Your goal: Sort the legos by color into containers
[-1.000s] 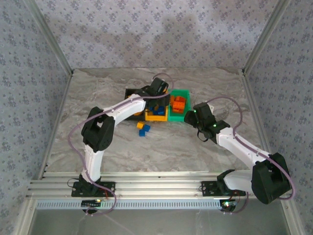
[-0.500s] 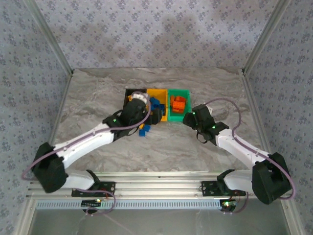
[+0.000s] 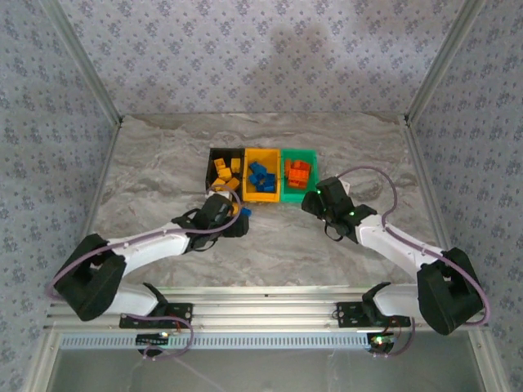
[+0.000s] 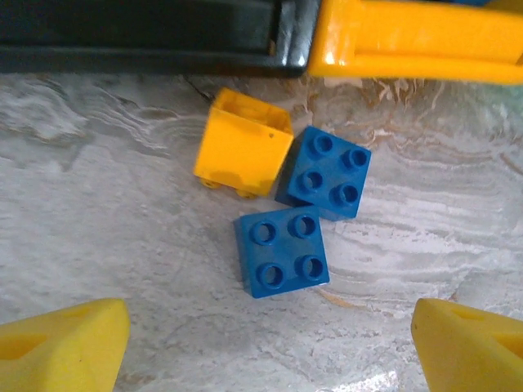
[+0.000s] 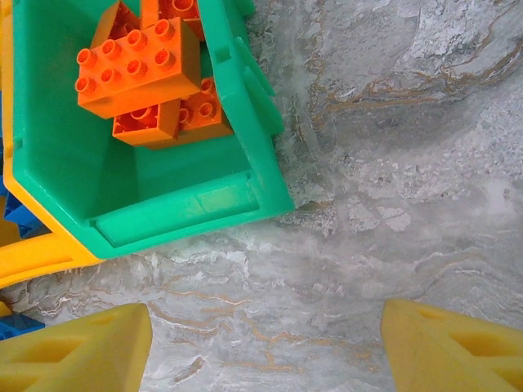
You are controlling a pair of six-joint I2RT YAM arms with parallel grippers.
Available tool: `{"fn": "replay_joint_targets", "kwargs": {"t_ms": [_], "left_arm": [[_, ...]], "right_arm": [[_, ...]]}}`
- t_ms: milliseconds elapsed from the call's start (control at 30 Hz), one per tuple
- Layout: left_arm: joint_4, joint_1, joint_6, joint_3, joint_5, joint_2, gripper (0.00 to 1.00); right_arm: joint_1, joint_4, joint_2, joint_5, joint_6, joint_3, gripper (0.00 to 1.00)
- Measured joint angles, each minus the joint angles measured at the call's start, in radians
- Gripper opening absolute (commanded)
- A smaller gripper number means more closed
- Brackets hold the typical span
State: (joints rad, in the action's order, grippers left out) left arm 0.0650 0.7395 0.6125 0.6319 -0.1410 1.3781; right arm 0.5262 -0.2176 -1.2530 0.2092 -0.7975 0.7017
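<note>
Three containers stand in a row: a black bin (image 3: pixel 225 170) with yellow legos, a yellow-orange bin (image 3: pixel 262 175) with blue legos, and a green bin (image 3: pixel 298 172) with red-orange legos (image 5: pixel 137 63). Just in front of them lie three loose legos: a yellow brick (image 4: pixel 243 153) on its side and two blue bricks (image 4: pixel 325 172) (image 4: pixel 282 251). My left gripper (image 3: pixel 238 223) (image 4: pixel 265 351) hovers open just short of them, nothing between its fingers. My right gripper (image 3: pixel 309 202) (image 5: pixel 265 343) is open and empty over bare table at the green bin's near edge.
The black bin's wall (image 4: pixel 147 41) and the yellow bin's wall (image 4: pixel 417 41) stand right behind the loose bricks. The marble table (image 3: pixel 147 180) has free room to the left, right and front. Patterned walls enclose it.
My left arm swung back from above the bins and came down low over the loose bricks in front of them. The right gripper shifted slightly toward the green bin.
</note>
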Motion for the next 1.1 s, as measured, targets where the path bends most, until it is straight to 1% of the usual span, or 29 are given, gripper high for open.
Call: {"fn": "replay_joint_targets", "kwargs": {"t_ms": [100, 200, 367, 467, 533, 867, 1000, 1100], "left_arm": [[-0.014, 0.003, -0.017, 0.008, 0.016, 0.056, 0.88], [-0.015, 0.007, -0.037, 0.032, 0.017, 0.109, 0.83], [-0.019, 0.015, -0.078, 0.09, -0.01, 0.182, 0.7], [-0.021, 0.015, -0.099, 0.118, -0.024, 0.218, 0.58], [-0.023, 0.015, -0.108, 0.125, -0.032, 0.232, 0.54], [-0.015, 0.036, -0.11, 0.121, -0.058, 0.233, 0.33], [-0.004, 0.043, -0.102, 0.098, -0.061, 0.201, 0.32], [0.05, 0.061, -0.093, 0.081, -0.066, 0.134, 0.32]], "right_arm": [[0.0, -0.003, 0.003, 0.001, 0.0, 0.0, 0.76], [0.0, -0.003, 0.008, 0.001, 0.0, 0.0, 0.76], [0.0, -0.003, 0.01, 0.001, 0.0, 0.0, 0.76], [-0.002, -0.003, 0.01, 0.0, 0.0, 0.0, 0.76], [-0.003, -0.003, 0.011, 0.001, 0.0, 0.0, 0.76], [-0.012, -0.01, 0.022, 0.001, 0.0, 0.0, 0.76], [-0.014, -0.01, 0.023, 0.0, 0.0, 0.0, 0.76], [-0.016, -0.01, 0.023, 0.0, 0.0, 0.0, 0.76]]}}
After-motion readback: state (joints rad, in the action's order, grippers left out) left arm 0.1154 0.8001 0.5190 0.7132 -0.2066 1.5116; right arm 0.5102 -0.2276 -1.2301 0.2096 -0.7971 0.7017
